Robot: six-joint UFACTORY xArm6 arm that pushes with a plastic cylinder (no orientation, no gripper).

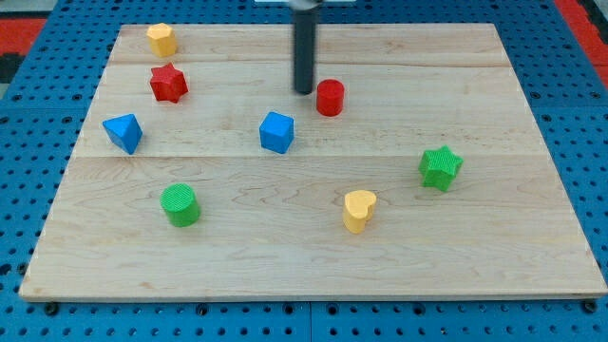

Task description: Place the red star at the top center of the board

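Note:
The red star (168, 84) lies near the view's upper left of the wooden board (313, 256). My tip (303, 91) is the lower end of the dark rod coming down from the view's top centre. It stands well to the right of the red star and just left of the red cylinder (330, 97), with a small gap between them. A blue block (276, 132) lies just below and left of the tip.
A yellow block (161, 39) sits above the red star. A blue block (123, 132) lies at the left, a green cylinder (180, 204) at the lower left, a yellow heart (359, 210) at the lower centre, a green star (440, 167) at the right.

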